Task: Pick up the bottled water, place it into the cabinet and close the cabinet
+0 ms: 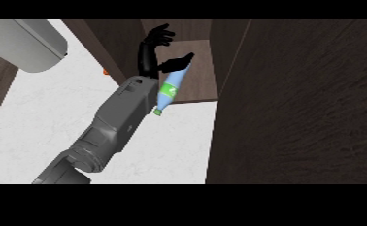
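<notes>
The bottled water is seen tilted at the cabinet mouth, cap toward six o'clock, with only the thumb of the left hand against its base and the fingers spread wide. Left so, it could be expected to slide back onto the white marbled counter. The dark cabinet door stands open at three o'clock, a grey appliance at ten.

Grey forearm — black hand

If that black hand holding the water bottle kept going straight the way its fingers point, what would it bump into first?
Probably the back wall of the open cabinet: the hand points into the opening, with nothing visible between. Depth is hard to judge.
</notes>
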Available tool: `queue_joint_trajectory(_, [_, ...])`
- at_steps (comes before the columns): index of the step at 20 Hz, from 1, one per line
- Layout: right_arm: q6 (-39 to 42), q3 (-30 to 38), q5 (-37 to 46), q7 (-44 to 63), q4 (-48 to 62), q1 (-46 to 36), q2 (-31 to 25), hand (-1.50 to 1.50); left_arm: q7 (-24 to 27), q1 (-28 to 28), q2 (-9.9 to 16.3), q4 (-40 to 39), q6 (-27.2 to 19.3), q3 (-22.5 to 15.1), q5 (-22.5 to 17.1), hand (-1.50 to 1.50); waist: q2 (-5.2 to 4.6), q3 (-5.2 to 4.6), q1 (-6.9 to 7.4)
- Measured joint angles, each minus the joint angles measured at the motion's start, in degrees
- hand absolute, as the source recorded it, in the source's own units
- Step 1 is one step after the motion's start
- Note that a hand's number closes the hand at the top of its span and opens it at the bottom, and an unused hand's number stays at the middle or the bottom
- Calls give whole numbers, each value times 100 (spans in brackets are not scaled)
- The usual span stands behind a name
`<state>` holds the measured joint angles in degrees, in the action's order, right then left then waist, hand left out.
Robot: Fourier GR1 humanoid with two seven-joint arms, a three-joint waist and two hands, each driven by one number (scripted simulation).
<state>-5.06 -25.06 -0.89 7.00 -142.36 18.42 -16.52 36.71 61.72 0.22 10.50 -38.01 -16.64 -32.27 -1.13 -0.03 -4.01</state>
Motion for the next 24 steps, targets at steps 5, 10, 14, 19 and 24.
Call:
queue_joint_trajectory(5, [73, 31, -27, -43, 7, 48, 21, -150, 111, 131, 5, -184, 174, 147, -36, -150, -14, -1, -18])
queue_joint_trajectory(10, [146, 2, -40, -52, 20, 55, 43, -150, 183, 251, 1, -272, 382, 328, -121, -150, -24, -3, -30])
queue_joint_trajectory(14, [185, 62, -56, -42, 37, 35, 72, -150, 265, 340, -13, -385, 447, 332, -48, -150, -26, -2, -27])
queue_joint_trajectory(19, [185, 37, -60, -64, 43, 34, 154, -150, 353, 445, 24, -378, 838, 385, -18, -150, -25, -3, -18])
queue_joint_trajectory(24, [242, 112, -73, -54, 25, 72, 134, -150, 438, 470, -7, -44, 1665, 412, -75, -150, 13, -2, 20])
